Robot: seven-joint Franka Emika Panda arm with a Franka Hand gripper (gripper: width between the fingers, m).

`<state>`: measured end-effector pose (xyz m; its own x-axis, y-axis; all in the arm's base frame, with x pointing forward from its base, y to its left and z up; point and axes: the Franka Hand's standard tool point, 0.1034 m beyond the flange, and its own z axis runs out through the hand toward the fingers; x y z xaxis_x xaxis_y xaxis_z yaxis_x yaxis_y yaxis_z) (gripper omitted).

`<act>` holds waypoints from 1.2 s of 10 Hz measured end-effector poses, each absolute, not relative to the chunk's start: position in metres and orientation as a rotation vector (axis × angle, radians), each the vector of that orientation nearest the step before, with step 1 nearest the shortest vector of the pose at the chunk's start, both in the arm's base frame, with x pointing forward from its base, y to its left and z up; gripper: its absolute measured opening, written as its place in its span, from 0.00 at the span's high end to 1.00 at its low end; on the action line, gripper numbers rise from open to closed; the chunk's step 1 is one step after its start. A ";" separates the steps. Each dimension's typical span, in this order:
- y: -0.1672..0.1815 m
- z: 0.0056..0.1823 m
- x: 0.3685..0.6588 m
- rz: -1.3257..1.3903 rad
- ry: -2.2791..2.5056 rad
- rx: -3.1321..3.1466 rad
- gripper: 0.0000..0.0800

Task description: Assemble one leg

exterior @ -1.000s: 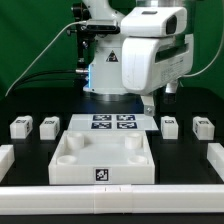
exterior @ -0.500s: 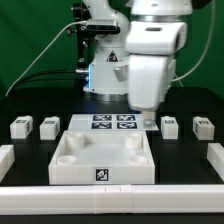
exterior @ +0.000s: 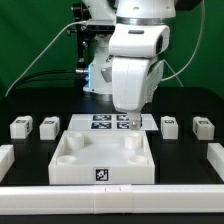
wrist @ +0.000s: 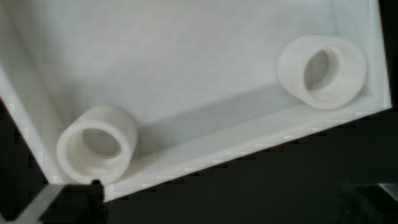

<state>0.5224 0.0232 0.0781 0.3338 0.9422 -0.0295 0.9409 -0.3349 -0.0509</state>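
Note:
Four small white legs lie in a row on the black table: two at the exterior view's left (exterior: 20, 127) (exterior: 48, 126) and two at its right (exterior: 170, 126) (exterior: 203, 127). My gripper (exterior: 128, 117) hangs over the far edge of the large white recessed panel (exterior: 103, 160), away from all the legs. In the wrist view the panel (wrist: 196, 70) fills only part of the frame, with two round corner sockets (wrist: 98, 147) (wrist: 320, 72). My gripper (wrist: 222, 205) is open and empty. One dark fingertip (wrist: 68, 203) shows beside a socket.
The marker board (exterior: 105, 122) lies just behind the panel, partly hidden by my gripper. White rails edge the workspace at the front (exterior: 112, 196), the exterior view's left (exterior: 5, 155) and right (exterior: 216, 155). The robot base and cables stand at the back.
The arm has swung toward the exterior view's left and come lower, from above the marker board's right edge to over the marker board and the panel's far edge. The parts have not moved.

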 end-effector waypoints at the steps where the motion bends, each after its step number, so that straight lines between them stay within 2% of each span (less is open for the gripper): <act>1: 0.023 0.078 0.522 0.084 -1.797 -2.545 0.19; 3: 0.022 0.077 0.521 0.078 -1.822 -2.529 0.19; 6: 0.015 0.070 0.498 0.069 -2.001 -2.395 0.19; 12: -0.031 0.053 0.464 0.101 -2.209 -2.142 0.19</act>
